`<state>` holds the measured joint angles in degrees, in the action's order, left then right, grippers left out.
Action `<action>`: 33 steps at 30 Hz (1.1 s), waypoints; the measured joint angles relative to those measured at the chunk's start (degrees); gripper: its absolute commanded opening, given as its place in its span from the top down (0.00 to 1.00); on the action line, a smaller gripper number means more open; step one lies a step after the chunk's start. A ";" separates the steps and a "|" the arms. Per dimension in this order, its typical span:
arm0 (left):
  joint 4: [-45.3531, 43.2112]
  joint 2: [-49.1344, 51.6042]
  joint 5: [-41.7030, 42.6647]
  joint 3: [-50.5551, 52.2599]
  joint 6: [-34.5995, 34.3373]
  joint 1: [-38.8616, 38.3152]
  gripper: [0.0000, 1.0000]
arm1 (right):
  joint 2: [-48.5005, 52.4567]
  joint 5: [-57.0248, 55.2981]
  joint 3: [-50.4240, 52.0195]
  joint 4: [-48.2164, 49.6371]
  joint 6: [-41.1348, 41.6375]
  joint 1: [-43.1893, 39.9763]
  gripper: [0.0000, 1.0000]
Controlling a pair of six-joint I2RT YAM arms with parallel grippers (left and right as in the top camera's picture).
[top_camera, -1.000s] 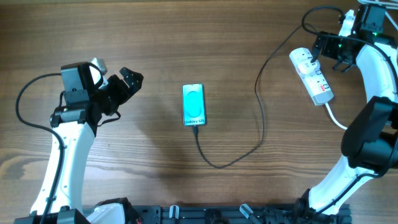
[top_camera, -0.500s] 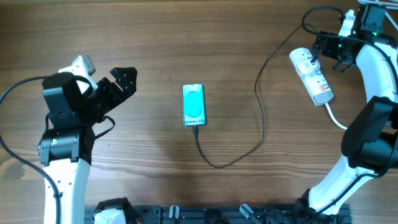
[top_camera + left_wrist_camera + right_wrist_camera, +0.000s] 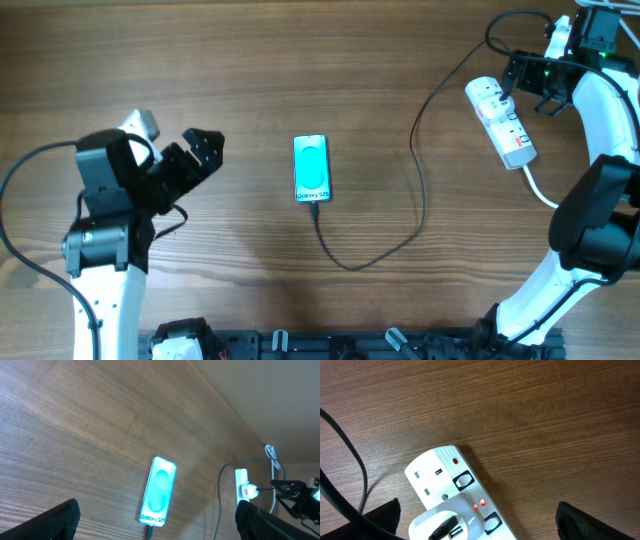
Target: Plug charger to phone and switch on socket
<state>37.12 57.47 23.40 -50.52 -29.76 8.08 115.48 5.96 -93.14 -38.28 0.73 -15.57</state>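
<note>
The phone (image 3: 311,168) lies at the table's middle, teal screen lit; it also shows in the left wrist view (image 3: 159,491). The black charger cable (image 3: 419,190) sits in the phone's near end, loops right and runs up to a white plug (image 3: 451,522) in the white socket strip (image 3: 503,122). A small red light (image 3: 481,503) glows beside the plug. My left gripper (image 3: 204,151) is open and empty, well left of the phone. My right gripper (image 3: 530,88) is open, just above the strip's far end (image 3: 442,472), touching nothing.
The strip's thick white cord (image 3: 540,190) runs off towards the right arm's base. Bare wooden table (image 3: 230,60) lies all around the phone. The cable loop (image 3: 350,265) lies on the table in front of the phone.
My left arm has swung and drawn back; its open gripper sits slightly higher and further left. The right arm, phone, cable and strip have not moved.
</note>
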 measured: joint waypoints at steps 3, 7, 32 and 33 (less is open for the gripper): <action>-4.61 -1.55 -0.61 7.08 0.15 -0.02 0.00 | 0.00 -0.02 0.00 0.04 0.00 0.00 0.00; -22.45 -3.76 -0.15 18.27 0.37 0.00 0.00 | 0.00 -0.02 0.00 0.04 0.00 0.00 0.00; -58.27 -19.93 0.63 49.66 2.82 -2.43 0.00 | 0.00 -0.02 0.00 0.04 0.00 0.00 0.00; -57.55 -20.24 0.63 49.66 3.13 -2.43 0.00 | 0.00 -0.02 0.00 0.04 0.00 0.00 0.00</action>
<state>-20.43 37.23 24.03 -0.86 -26.63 5.65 115.48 5.93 -93.14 -38.24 0.73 -15.57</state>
